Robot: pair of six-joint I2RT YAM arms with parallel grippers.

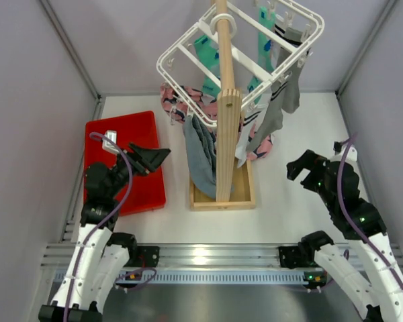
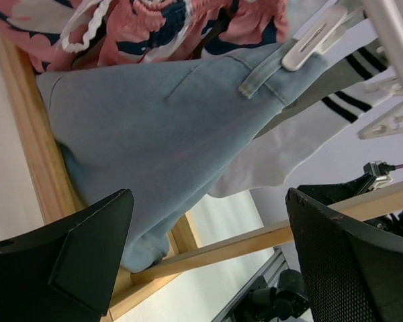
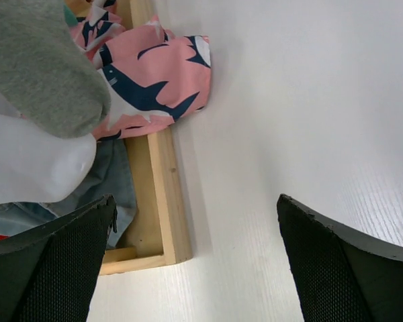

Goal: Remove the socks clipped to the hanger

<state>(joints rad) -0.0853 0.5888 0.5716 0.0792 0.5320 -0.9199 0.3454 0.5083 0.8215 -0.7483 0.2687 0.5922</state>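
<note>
The white grid hanger [image 1: 162,64] hangs high on the wooden post, tilted. Clipped to it are teal socks [image 1: 207,64], a grey sock [image 1: 282,100] and a white sock with black stripes [image 1: 248,137]. My left gripper [image 1: 158,159] stands open left of the post, level with the hanging blue-grey cloth. In its wrist view the gripper [image 2: 208,268] holds nothing, and the striped white sock [image 2: 302,141] hangs beyond the cloth. My right gripper [image 1: 301,164] is open to the right of the post's base. Its wrist view shows the gripper [image 3: 195,268] empty over the table, with the grey sock's toe [image 3: 40,74] and a white sock's toe [image 3: 33,168] at upper left.
The wooden post [image 1: 227,121] rises from a box base [image 1: 245,198] at the table's middle. A blue-grey cloth [image 2: 161,134] and a pink printed cloth [image 3: 154,74] hang into that base. A red tray [image 1: 138,134] lies at the left, under my left arm. Grey walls close in on three sides.
</note>
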